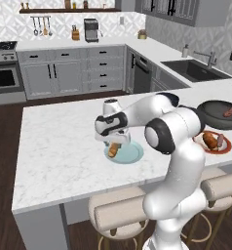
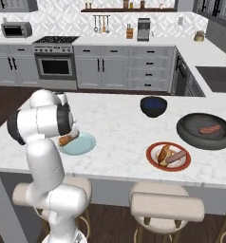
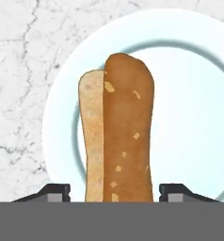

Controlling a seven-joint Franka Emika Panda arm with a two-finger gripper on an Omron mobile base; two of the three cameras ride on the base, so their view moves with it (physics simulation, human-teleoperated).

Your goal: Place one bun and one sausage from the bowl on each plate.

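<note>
A white robot arm reaches over a white marble bench (image 1: 54, 146) in a kitchen. Its claw (image 3: 114, 190) hangs just above a light blue plate (image 1: 132, 155), and a bun (image 3: 118, 132) stands lengthwise between the two dark fingertips (image 3: 55, 190). In the hand view the tips sit apart, with a visible gap on each side of the bun, so the jaws are spread and not pressing it. The bun's lower end is cut off by the bottom of that view, so whether it rests on the plate cannot be told. From the left base camera the arm's wrist hides most of the bun; from the right base camera the arm's wrist and claw cover part of the blue plate.

Further right on the bench sits a red-rimmed plate (image 2: 153, 163) carrying a bun and a sausage side by side. Beyond it is the wide dark grey bowl (image 2: 191, 135), with one sausage (image 2: 210, 129) inside. A smaller dark blue bowl (image 2: 153, 107) stands behind, apart from the plates.
</note>
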